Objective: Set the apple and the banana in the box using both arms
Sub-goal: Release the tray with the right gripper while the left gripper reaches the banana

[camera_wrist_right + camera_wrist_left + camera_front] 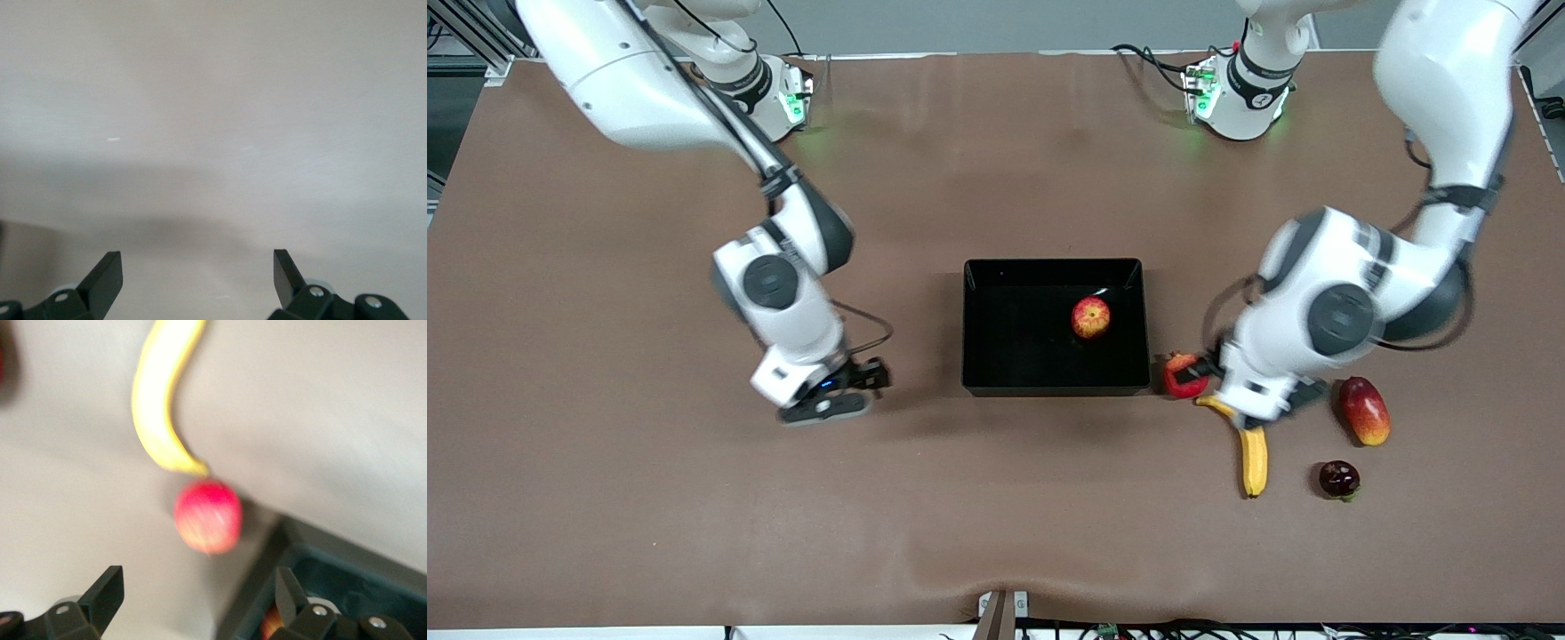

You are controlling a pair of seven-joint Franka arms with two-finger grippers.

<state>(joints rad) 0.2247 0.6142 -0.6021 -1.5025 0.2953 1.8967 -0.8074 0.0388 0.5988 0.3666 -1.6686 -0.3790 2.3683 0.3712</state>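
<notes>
Brown matte sheeting covers the whole table (996, 516), and the glossy black box (978, 329) sits mid-table with the apple (1091, 317) already inside it, toward the left arm's end of the tray. The banana (1254, 458) is still out on the table, near the box's corner on the left arm's side and nearer the front camera than the box; a short stretch below its upper tip is hidden under the left arm's wrist, but the tip and the lower stretch show from the front. The left gripper (1199, 372) moves high over the table just beside the box; the arm body hides most of it in the front view, but its wrist view shows the fingers (107, 590) spread wide, nothing in them. Right by it is a round red fruit (1184, 374), partly covered by the gripper, and it's just a blurry red ball in the wrist view. A mango (1364, 410) and a small dark red fruit (1339, 478) lie farther toward the left arm's end; can't tell what that dark one is. The right gripper (863, 378) moves well above bare table toward the right arm's end of the box, jaws apart and empty; its wrist view shows only table. No readable labels or writing anywhere that I can spot.
</notes>
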